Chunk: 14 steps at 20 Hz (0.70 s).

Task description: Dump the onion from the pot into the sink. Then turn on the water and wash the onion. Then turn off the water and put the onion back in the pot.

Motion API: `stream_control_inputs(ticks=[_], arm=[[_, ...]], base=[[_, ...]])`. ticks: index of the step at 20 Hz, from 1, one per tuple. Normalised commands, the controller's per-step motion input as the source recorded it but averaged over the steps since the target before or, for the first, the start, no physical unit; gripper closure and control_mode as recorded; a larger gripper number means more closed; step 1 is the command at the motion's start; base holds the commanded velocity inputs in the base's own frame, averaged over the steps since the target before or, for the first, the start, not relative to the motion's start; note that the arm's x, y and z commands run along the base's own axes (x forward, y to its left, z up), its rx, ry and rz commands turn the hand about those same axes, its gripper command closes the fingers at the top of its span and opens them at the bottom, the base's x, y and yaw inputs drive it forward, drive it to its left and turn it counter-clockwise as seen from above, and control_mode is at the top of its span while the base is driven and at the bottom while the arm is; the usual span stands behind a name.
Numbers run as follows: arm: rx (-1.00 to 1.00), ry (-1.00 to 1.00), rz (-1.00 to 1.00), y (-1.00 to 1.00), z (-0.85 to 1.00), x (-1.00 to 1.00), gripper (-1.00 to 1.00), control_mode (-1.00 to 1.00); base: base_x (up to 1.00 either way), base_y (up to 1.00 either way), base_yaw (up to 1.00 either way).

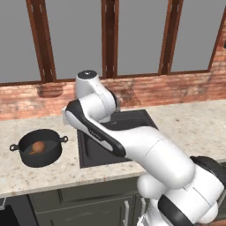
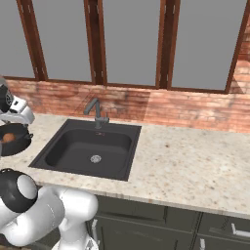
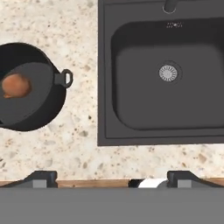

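Two dark fingertips of the gripper (image 3: pixel 112 177) stand wide apart, holding nothing, above the counter (image 3: pixel 65 148) edge. Beyond, at ten o'clock, the pot (image 3: pixel 26 87) cradles the onion (image 3: pixel 15 85), ready for dumping; the sink (image 3: pixel 105 87) waits at one o'clock.

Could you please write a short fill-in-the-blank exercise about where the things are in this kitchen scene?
1. The onion lies inside the ____.
2. The pot stands on the counter, on the ____ side of the sink in the left base view.
3. The drain sits in the ____ of the basin.
4. The gripper is ____, holding nothing.

Missing words: pot; left; middle; open
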Motion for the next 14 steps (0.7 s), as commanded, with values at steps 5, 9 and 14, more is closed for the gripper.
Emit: stream_control_inputs(ticks=[5,9,14], arm=[[0.04,0.15,-0.04,0.19,-0.29,0.35,-1.0,-1.0],[0.05,0.11,-0.02,0.12,-0.27,0.26,-1.0,-1.0],[0.05,0.1,-0.02,0.08,-0.29,0.26,-1.0,-1.0]], base=[[0.0,0.0,0.0],[0.0,0.0,0.0],[0.0,0.0,0.0]])
